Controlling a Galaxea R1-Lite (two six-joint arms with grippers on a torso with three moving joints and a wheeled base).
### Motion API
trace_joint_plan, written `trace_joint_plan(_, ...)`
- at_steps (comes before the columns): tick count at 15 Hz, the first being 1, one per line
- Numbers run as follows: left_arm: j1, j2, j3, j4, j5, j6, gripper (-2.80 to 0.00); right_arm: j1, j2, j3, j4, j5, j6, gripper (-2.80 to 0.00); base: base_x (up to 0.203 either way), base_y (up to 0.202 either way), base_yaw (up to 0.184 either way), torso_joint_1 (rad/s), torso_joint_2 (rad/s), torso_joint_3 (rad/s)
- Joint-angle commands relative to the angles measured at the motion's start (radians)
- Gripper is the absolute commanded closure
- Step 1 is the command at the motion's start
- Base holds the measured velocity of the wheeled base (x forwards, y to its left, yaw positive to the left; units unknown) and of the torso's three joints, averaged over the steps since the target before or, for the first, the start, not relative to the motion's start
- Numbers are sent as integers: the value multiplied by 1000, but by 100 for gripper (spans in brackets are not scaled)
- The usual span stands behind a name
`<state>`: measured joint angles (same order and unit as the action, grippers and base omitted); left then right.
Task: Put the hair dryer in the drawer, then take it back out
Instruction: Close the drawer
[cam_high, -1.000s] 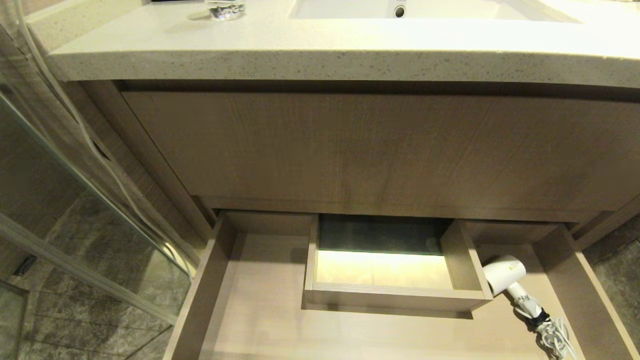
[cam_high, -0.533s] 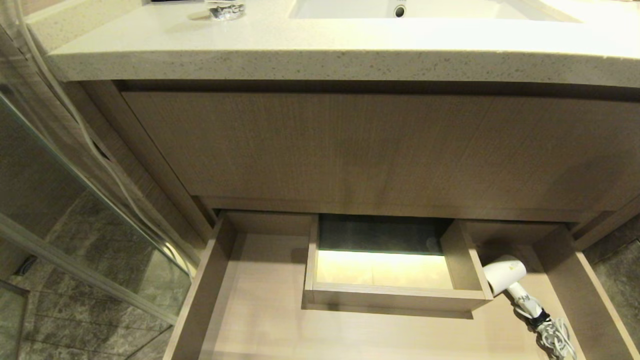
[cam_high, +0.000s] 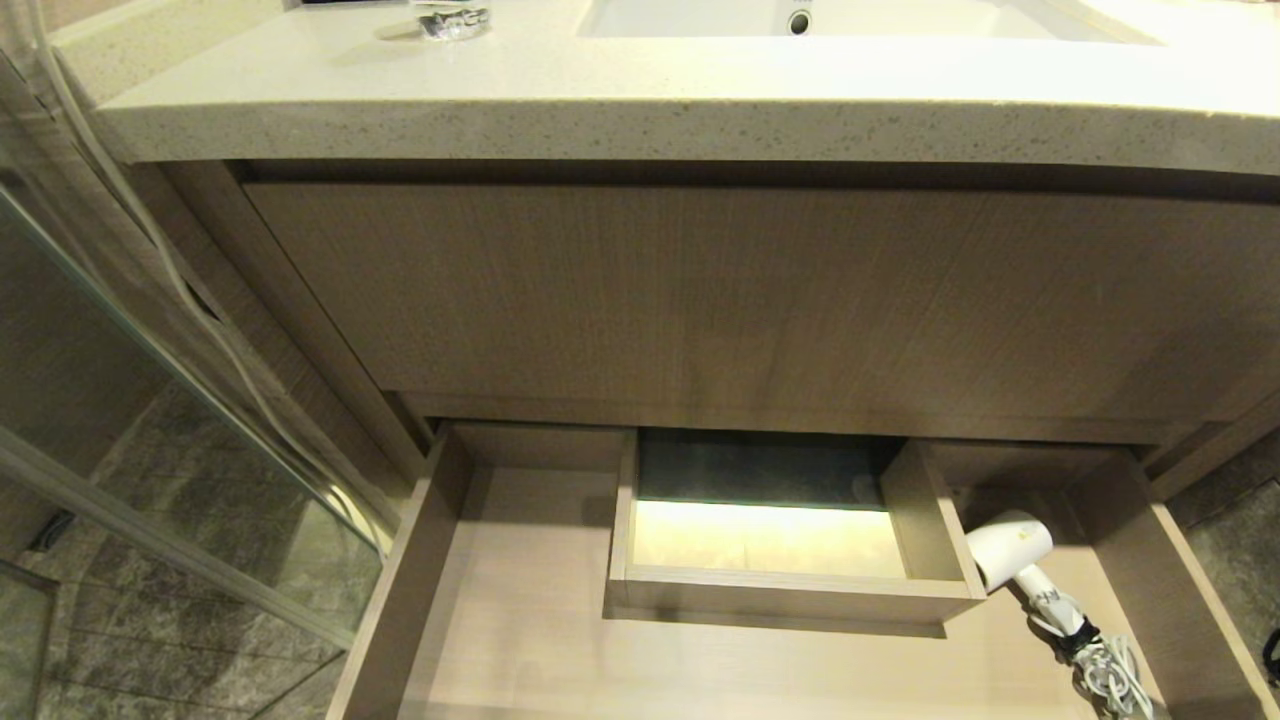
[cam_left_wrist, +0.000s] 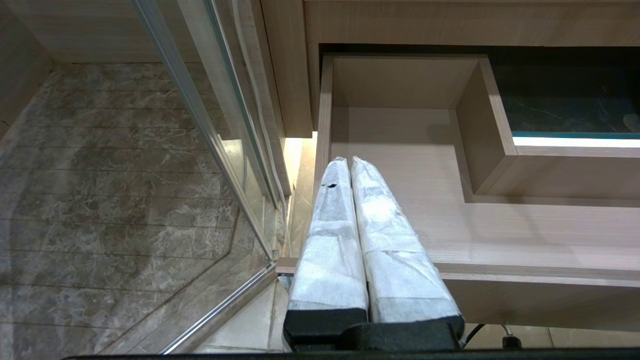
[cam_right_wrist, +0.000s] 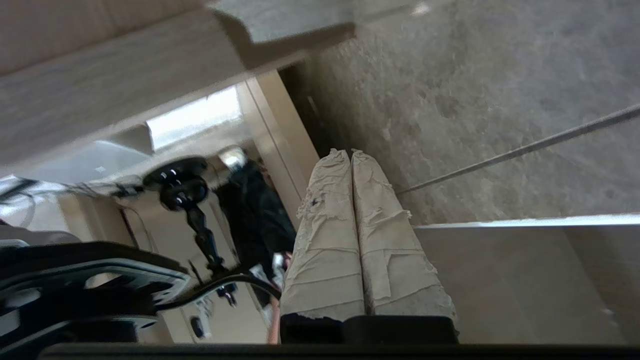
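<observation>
The drawer (cam_high: 520, 620) stands pulled out below the vanity, its boxed cut-out (cam_high: 790, 590) in the middle. The white hair dryer (cam_high: 1010, 550) lies in the drawer's right section against the cut-out's wall, barrel toward the back, with its bundled cord (cam_high: 1105, 675) trailing forward. Neither gripper touches it. In the left wrist view my left gripper (cam_left_wrist: 349, 160) is shut and empty, over the left front corner of the drawer (cam_left_wrist: 400, 150). In the right wrist view my right gripper (cam_right_wrist: 350, 152) is shut and empty over grey stone, with the dryer out of view.
The taller wood-grain front (cam_high: 750, 300) rises behind the drawer under a speckled countertop (cam_high: 600, 100) with a sink (cam_high: 850, 15). A glass shower panel (cam_high: 150, 400) stands close on the left. Stone floor (cam_left_wrist: 100, 175) lies beside the drawer. A dark sliver (cam_high: 1272, 650) shows at the right edge.
A dark sliver has come into the head view at its right edge. The drawer and the hair dryer have not moved.
</observation>
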<state>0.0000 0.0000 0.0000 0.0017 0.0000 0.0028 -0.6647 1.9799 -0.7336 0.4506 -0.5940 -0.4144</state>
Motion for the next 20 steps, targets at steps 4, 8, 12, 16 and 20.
trace_joint_plan(4,0,0,0,0,0,0,0,16,100,-11,3,-33,-5,0,0,0,0,0,0,0)
trace_joint_plan(8,0,0,0,0,0,0,0,29,151,-49,2,-38,-23,0,0,0,0,0,0,0)
trace_joint_plan(12,0,0,0,0,0,0,0,34,182,-84,-1,-38,-23,0,0,0,0,0,0,0)
trace_joint_plan(16,0,0,0,0,0,0,0,58,188,-92,-60,-36,-23,0,0,0,0,0,0,0)
trace_joint_plan(20,0,0,0,0,0,0,0,59,150,-90,-71,-32,-14,0,0,0,0,0,0,0)
